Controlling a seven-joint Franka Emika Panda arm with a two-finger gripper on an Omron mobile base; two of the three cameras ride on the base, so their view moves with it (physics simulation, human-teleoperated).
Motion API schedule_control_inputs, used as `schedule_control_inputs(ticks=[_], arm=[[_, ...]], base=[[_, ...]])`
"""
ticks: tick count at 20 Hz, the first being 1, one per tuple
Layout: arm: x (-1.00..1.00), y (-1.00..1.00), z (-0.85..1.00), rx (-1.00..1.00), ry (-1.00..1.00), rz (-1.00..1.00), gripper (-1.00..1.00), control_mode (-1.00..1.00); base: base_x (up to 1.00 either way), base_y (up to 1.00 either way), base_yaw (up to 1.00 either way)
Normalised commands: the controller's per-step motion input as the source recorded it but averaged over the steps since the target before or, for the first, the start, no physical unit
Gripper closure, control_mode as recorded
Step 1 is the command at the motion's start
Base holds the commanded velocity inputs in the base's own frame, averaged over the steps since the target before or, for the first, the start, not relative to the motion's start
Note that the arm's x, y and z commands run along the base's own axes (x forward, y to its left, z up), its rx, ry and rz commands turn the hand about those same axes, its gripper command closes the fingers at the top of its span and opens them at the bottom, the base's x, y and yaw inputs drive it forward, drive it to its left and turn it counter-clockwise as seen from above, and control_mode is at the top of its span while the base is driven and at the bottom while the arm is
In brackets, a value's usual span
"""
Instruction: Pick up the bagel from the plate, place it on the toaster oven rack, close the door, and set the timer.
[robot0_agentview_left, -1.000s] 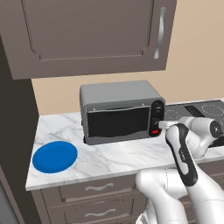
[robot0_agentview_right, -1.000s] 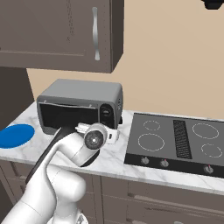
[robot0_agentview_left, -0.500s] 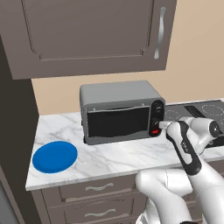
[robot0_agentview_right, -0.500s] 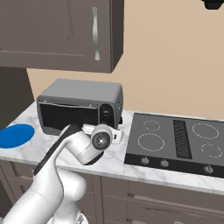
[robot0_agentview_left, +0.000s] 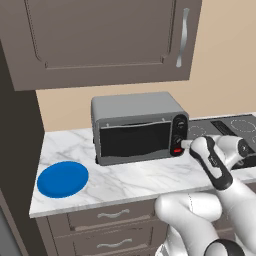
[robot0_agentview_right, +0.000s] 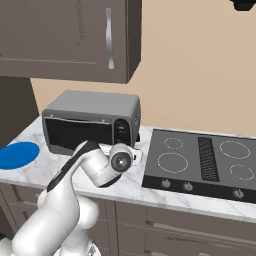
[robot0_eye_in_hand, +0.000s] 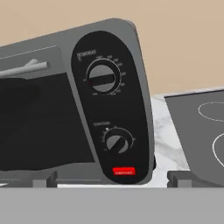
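1. Now the door (robot0_agentview_left: 134, 139) of the toaster oven (robot0_agentview_left: 137, 126) is shut; bagel and rack can't be seen behind its dark glass.
2. The jaws (robot0_eye_in_hand: 109, 178) stand open, tips apart, facing the control panel (robot0_eye_in_hand: 111, 109) with two knobs (robot0_eye_in_hand: 102, 78) and a red button (robot0_eye_in_hand: 124, 171).
3. The blue plate (robot0_agentview_left: 63, 178) lies bare on the worktop (robot0_agentview_left: 125, 177) at the oven's 8 o'clock.
4. A cooktop (robot0_agentview_right: 205, 162) sits at its 3 o'clock, cabinets (robot0_agentview_left: 105, 40) at 12.

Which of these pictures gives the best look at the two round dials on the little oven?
The hand view: the upper dial and lower dial sit large on the toaster oven's black panel, above a red button. In the left base view they are tiny, and in the right base view the arm partly covers them.
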Motion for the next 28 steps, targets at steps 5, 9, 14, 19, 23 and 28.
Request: schedule_control_inputs(ticks=[5, 9, 14, 19, 23, 28], arm=[[0.12, 0.06, -0.08, 0.0, 0.0, 0.0, -1.0, -1.0], [0.12, 0.0, -0.14, 0.0, 0.0, 0.0, -1.0, -1.0], [0.0, -0.03, -0.01, 0.0, 0.0, -0.01, -1.0, -1.0], [0.0, 0.0, 0.0, -0.01, 0.08, -0.04, -1.0, -1.0], [0.0, 0.0, 0.0, -0.04, 0.15, -0.05, -1.0, -1.0], [0.0, -0.08, 0.0, -0.02, 0.13, -0.03, -1.0, -1.0]], base=[[0.0, 0.0, 0.0], [0.0, 0.0, 0.0], [0.0, 0.0, 0.0], [0.0, 0.0, 0.0], [0.0, 0.0, 0.0], [0.0, 0.0, 0.0]])
